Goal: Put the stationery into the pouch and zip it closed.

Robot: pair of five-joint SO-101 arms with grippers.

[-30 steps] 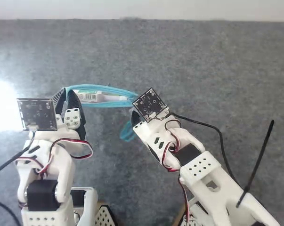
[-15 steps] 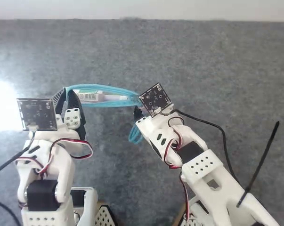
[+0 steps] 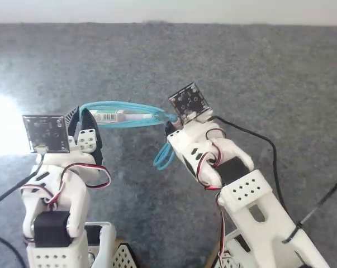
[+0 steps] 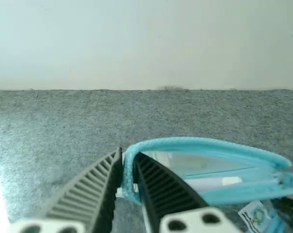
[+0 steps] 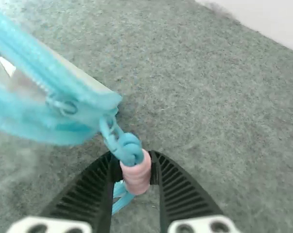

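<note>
While the left gripper (image 4: pixel 128 156) pinches the pouch (image 4: pixel 209 165) rim and the right gripper (image 5: pixel 134 156) clamps the pink pull (image 5: pixel 136 180), a skewed tug could slip it free.

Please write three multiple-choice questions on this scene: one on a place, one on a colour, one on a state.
1. Where does the left tool grip the pouch? A. its end away from the right tool; B. its middle; C. nowhere.
2. What colour is the bead on the zipper cord? A. green; B. pink; C. black.
3. How is the right tool? A. open, empty; B. shut on a pen; C. shut on the bead.
Answers: 1 A, the high view shows the tools at opposite ends; 2 B, the bead shows pink; 3 C, the tool clamps the bead.
</note>
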